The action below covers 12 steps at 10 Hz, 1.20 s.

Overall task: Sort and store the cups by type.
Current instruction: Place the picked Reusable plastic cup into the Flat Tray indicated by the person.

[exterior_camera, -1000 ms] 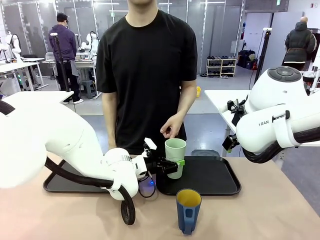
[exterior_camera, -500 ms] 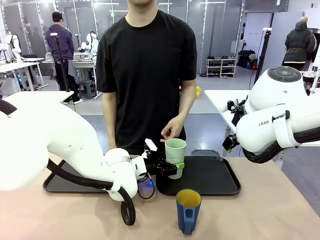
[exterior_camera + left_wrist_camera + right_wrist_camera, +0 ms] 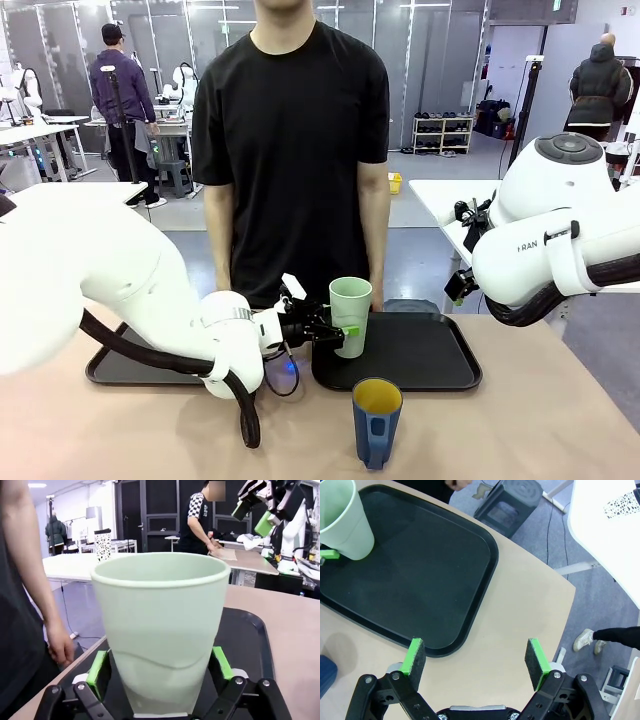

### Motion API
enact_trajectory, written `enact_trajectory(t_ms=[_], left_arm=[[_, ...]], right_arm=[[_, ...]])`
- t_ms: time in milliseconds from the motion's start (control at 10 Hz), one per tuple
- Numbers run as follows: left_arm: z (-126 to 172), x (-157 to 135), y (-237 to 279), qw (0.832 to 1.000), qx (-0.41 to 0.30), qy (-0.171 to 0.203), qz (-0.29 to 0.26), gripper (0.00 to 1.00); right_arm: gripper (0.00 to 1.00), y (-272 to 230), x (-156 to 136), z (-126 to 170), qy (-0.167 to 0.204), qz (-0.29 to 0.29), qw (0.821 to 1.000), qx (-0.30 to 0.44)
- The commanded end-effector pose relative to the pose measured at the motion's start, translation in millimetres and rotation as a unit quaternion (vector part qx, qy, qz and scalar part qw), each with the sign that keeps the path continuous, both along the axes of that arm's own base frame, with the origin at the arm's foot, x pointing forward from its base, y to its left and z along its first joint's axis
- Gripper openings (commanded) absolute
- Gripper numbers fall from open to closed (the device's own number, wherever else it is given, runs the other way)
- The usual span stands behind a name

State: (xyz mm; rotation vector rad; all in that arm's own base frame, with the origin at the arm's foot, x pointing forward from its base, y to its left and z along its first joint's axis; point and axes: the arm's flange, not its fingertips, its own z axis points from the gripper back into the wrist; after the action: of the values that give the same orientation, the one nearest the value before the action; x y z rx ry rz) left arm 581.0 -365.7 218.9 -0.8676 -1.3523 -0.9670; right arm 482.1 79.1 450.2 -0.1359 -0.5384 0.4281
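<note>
Mint-green tumbler [image 3: 351, 315]: upright at left edge of black tray [image 3: 430, 352], left hand [image 3: 345, 332] open around it. Dark blue mug [image 3: 377, 420]: on bare surface, untouched, apparently unsorted. Right hand [image 3: 476, 662]: fingers apart, empty.

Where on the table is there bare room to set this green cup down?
The right tray is bare from the mint tumbler to its right rim. The table is bare right of the blue mug. It is crowded at that tray's left edge, where the left gripper is open around the tumbler.
</note>
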Motion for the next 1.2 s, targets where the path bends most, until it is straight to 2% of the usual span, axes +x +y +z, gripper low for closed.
enact_trajectory(t_ms=[0,600,900,1100], left_arm=[[2,-29,13,1.000,0.021,-0.013,0.004,1.00],[29,-51,47,0.994,0.107,-0.018,0.017,1.00],[37,-56,65,0.991,0.133,-0.009,0.012,1.00],[47,-62,75,0.991,0.131,-0.015,0.007,1.00]], right_arm=[[1.00,-1,0,0,0.000,0.001,1.000,-0.001],[1.00,-1,0,0,0.000,0.001,1.000,-0.001],[1.00,-1,0,0,0.000,0.001,1.000,-0.001],[1.00,-1,0,0,0.000,0.001,1.000,-0.001]])
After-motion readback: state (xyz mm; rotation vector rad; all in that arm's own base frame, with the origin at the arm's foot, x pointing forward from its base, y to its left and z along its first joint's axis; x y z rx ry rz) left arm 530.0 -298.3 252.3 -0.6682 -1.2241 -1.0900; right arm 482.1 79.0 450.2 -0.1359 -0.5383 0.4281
